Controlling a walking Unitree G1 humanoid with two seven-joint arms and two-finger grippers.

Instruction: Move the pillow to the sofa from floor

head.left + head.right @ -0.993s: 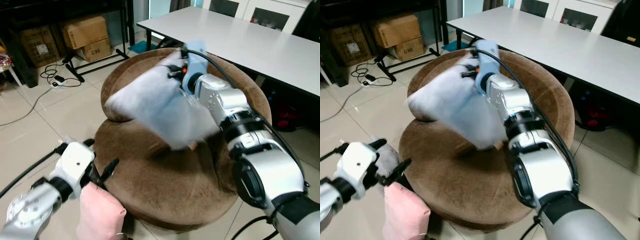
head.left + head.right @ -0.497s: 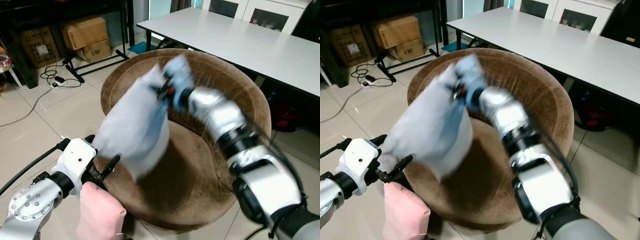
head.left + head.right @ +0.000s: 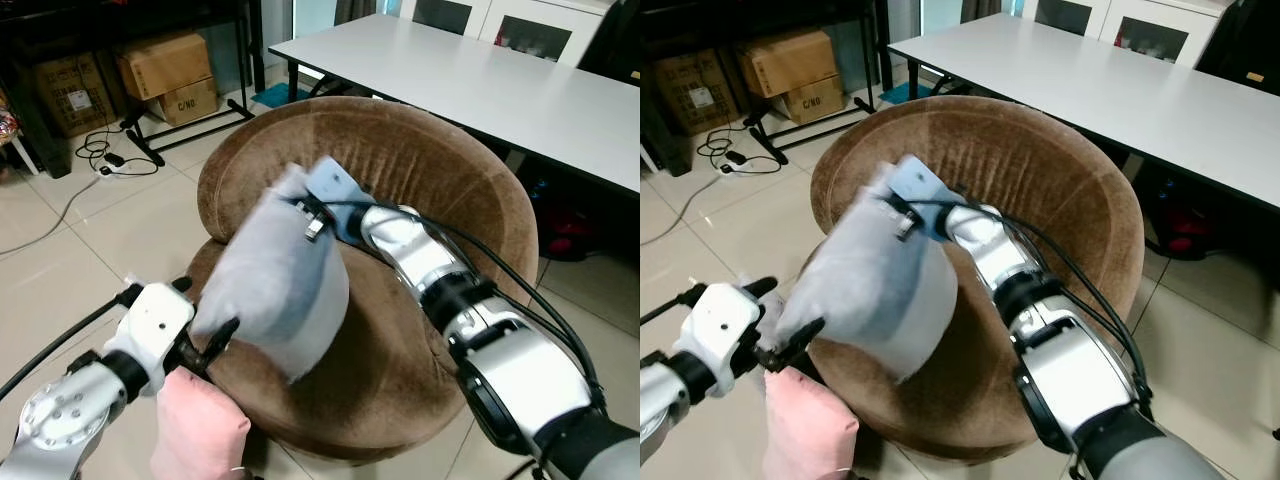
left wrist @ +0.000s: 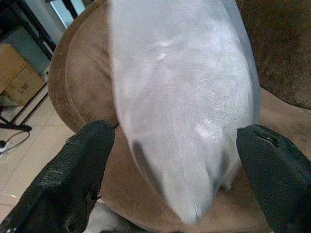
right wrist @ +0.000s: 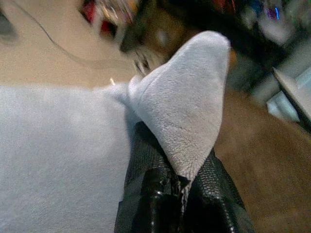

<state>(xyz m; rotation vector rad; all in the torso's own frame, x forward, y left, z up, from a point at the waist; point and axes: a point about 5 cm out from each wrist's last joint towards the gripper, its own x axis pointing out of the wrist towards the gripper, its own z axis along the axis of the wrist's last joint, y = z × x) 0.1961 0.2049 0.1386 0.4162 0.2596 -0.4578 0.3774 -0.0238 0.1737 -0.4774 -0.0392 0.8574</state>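
Note:
A light grey pillow (image 3: pixel 280 290) hangs above the front left of the round brown sofa chair (image 3: pixel 440 170). My right gripper (image 5: pixel 182 182) is shut on the pillow's top corner (image 5: pixel 189 111) and reaches in across the seat; in the head view it sits at the pillow's upper edge (image 3: pixel 305 212). My left gripper (image 3: pixel 205 345) is open just below and left of the pillow's lower end. In the left wrist view its two black fingers (image 4: pixel 73 179) stand wide apart with the pillow (image 4: pixel 184 107) hanging beyond them, not touching.
A pink cushion (image 3: pixel 200 430) lies under my left gripper by the chair's front edge. A white table (image 3: pixel 480 80) stands behind the chair. Cardboard boxes (image 3: pixel 165 65), a black stand and cables (image 3: pixel 100 150) sit on the tiled floor at the far left.
My right arm has swung the pillow from the backrest forward and to the left, lowering it toward my left gripper. The left arm has barely moved.

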